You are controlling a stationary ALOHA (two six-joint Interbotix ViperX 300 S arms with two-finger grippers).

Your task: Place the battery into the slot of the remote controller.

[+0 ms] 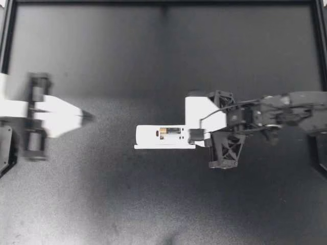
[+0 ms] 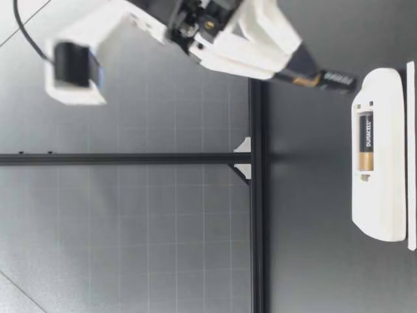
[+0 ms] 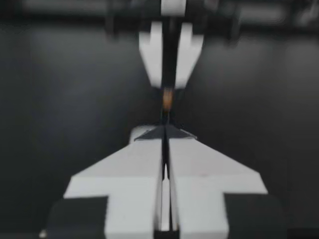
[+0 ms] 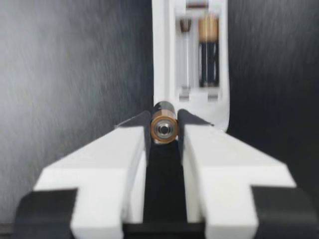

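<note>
The white remote controller (image 1: 148, 138) lies at the table's middle with its battery bay open. One battery (image 1: 169, 131) sits in the bay; beside it, in the right wrist view, is an empty slot (image 4: 185, 50) with a spring. My right gripper (image 1: 196, 135) hovers at the remote's right end, shut on a second battery (image 4: 163, 127) that points steeply down towards the remote (image 4: 219, 107). In the low view this battery (image 2: 326, 79) hangs just above the remote (image 2: 384, 195). My left gripper (image 1: 91, 117) is shut on nothing, well left of the remote, and faces the right gripper (image 3: 167, 74).
A thin white strip (image 1: 163, 147) lies along the remote's near side. A black frame (image 1: 163, 3) borders the dark mat at the back and sides. A black bar (image 2: 257, 195) runs behind the table in the low view.
</note>
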